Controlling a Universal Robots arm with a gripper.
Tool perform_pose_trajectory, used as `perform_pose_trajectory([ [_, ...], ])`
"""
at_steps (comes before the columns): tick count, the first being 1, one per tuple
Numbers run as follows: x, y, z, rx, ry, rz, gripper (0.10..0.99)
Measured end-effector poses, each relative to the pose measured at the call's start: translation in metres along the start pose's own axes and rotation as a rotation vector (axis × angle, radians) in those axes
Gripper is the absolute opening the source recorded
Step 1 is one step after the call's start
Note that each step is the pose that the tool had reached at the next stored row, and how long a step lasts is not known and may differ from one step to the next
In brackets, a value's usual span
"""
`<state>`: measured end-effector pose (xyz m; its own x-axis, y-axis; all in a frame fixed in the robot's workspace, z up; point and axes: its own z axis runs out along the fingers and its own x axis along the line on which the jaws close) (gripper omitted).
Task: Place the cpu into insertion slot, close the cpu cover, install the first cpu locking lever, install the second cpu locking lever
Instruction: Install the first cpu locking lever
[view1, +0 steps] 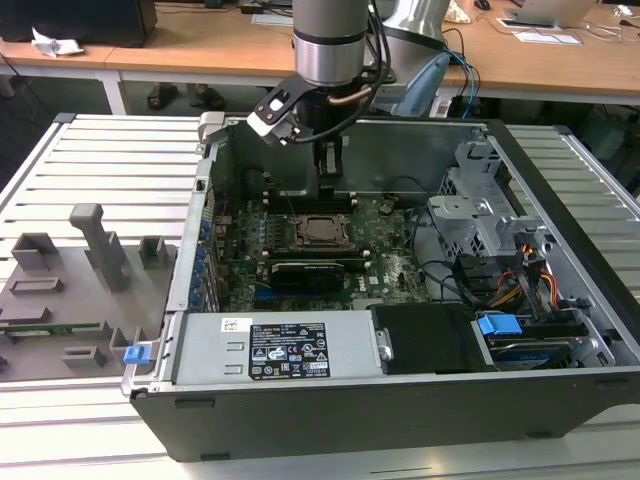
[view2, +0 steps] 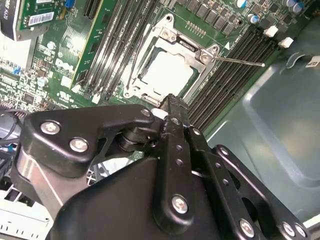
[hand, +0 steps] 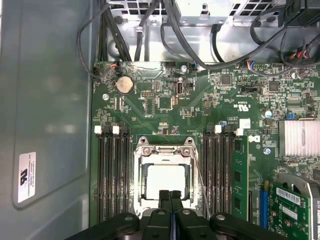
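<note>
We see the gripper (hand: 170, 199), fingers pressed together and holding nothing, poised just over the far edge of the insertion slot (view1: 300, 232), where the cpu (hand: 167, 181) lies framed by the cpu cover (hand: 162, 151); one locking lever (view2: 240, 61) juts free.

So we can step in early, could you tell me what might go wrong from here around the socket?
The gripper, fingers shut, sits at the edge of the cpu cover over the cpu; a slip could scrape the chip. The thin locking lever juts out free towards the memory slots; it may snag there, or spring away if pushed off-centre.
</note>
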<state>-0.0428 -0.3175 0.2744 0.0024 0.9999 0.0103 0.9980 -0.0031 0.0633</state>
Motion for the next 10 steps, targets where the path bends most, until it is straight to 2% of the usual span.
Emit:
perform_pose_trajectory([
  [2, 0.0000, 0.0002, -0.0034, 0.000, -0.0001, 0.002, 0.106],
  [5, 0.0000, 0.0003, -0.0047, 0.010, 0.0003, 0.002, 0.106],
  [6, -0.0003, 0.0004, -0.0048, 0.015, 0.0038, 0.002, 0.106],
  [8, -0.0003, 0.0004, -0.0045, 0.017, 0.0044, -0.004, 0.106],
  [10, -0.0003, 0.0003, -0.0042, 0.019, 0.0085, -0.079, 0.106],
])
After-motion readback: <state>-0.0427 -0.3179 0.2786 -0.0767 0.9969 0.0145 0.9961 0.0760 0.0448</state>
